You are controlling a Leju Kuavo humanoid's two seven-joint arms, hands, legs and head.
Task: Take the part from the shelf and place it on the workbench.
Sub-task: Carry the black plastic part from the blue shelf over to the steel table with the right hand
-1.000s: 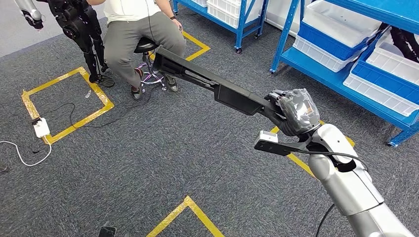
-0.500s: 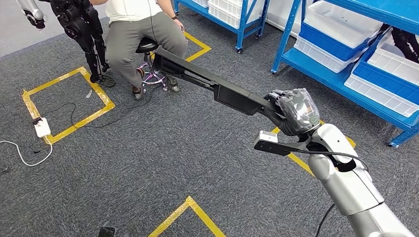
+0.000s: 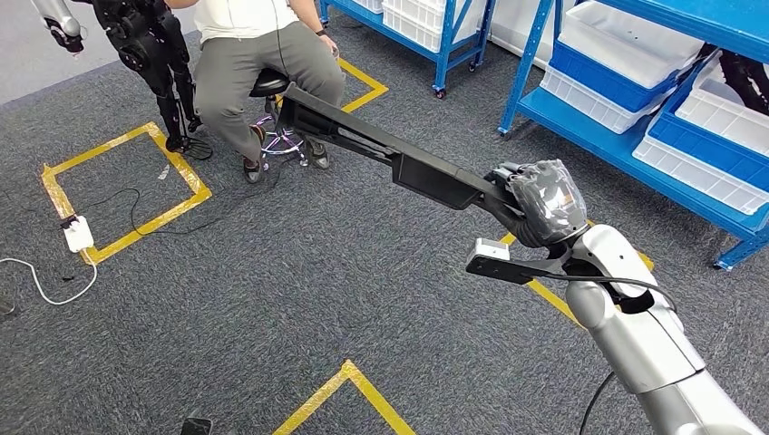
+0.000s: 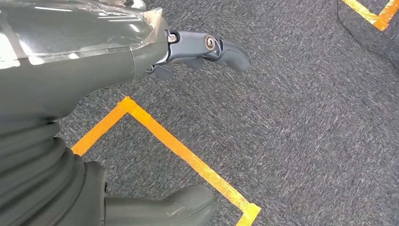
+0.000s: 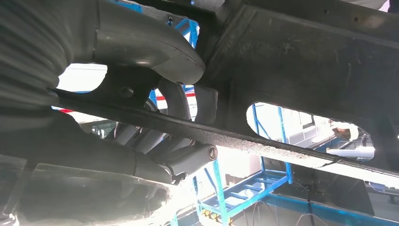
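The part [image 3: 390, 156] is a long, flat black piece with cut-outs. My right hand [image 3: 541, 203] grips one end of it and holds it out level over the carpet, its far end pointing toward the seated person. From the right wrist view the part [image 5: 301, 61] is seen close up, with my right hand [image 5: 141, 141] wrapped around its edge. My left hand [image 4: 84, 94] hangs over the carpet with thumb and fingers [image 4: 207, 47] apart and nothing in them.
A blue shelf [image 3: 626, 136] with white bins [image 3: 626, 41] stands at the right. A person [image 3: 258, 54] sits on a stool ahead, beside a dark robot's legs [image 3: 150, 54]. Yellow tape squares [image 3: 118, 195], a power strip [image 3: 76, 234] and cables lie on the carpet.
The whole picture has shifted very slightly, so the camera has moved a little. My right hand holds the part just as before.
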